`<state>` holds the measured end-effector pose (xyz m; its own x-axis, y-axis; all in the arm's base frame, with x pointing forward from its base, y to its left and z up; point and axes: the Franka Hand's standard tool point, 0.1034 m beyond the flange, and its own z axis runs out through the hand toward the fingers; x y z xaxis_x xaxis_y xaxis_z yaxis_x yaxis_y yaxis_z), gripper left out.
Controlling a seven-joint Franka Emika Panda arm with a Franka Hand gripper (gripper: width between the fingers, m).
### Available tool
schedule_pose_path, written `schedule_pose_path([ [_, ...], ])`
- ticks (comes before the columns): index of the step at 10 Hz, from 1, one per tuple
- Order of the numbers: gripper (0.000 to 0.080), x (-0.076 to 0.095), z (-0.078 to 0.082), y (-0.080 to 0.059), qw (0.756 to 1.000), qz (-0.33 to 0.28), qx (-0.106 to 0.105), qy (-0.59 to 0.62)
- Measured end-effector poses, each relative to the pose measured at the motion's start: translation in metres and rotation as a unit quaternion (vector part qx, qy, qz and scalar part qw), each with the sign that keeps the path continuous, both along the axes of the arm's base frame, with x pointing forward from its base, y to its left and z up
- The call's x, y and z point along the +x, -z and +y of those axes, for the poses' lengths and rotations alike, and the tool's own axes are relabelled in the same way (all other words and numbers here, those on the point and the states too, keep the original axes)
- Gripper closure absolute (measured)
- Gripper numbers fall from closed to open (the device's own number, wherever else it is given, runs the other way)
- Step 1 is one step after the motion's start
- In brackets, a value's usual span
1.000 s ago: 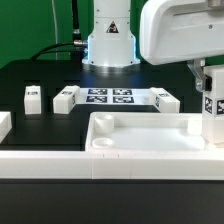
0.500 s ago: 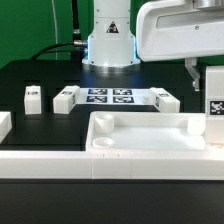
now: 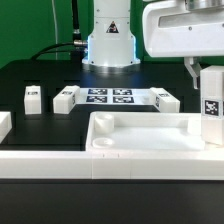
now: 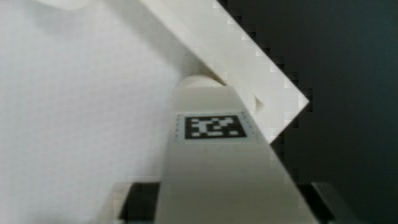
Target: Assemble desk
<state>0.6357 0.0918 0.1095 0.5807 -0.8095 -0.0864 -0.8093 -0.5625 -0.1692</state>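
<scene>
The white tray-like tabletop (image 3: 140, 135) lies in front, open side up. My gripper (image 3: 211, 72) is shut on a white square leg (image 3: 211, 105) with a tag, held upright at the tabletop's corner on the exterior view's right. In the wrist view the leg (image 4: 222, 150) runs from between my fingers (image 4: 144, 200) down to the corner socket (image 4: 240, 95). Three other legs lie on the black table: one (image 3: 32, 97), one (image 3: 65, 98) and one (image 3: 166, 100).
The marker board (image 3: 110, 96) lies at the back before the robot base (image 3: 108, 45). A long white rail (image 3: 110, 165) runs along the front. A white piece (image 3: 4, 125) sits at the exterior view's left edge.
The gripper with the leg has stayed at the tabletop's corner. Nothing else moved either.
</scene>
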Motion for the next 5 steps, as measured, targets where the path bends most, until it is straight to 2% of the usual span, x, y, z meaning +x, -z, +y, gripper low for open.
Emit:
schedule_pose_path([
  [2,0.0509,-0.001,0.0014,0.0,0.996,0.018,0.012,0.085],
  [4,0.0509,-0.0012,0.0018,0.0,0.994,0.024,0.015,0.108],
  [5,0.0412,-0.0013,0.0021,0.0005,0.995,0.023,0.015,0.1],
])
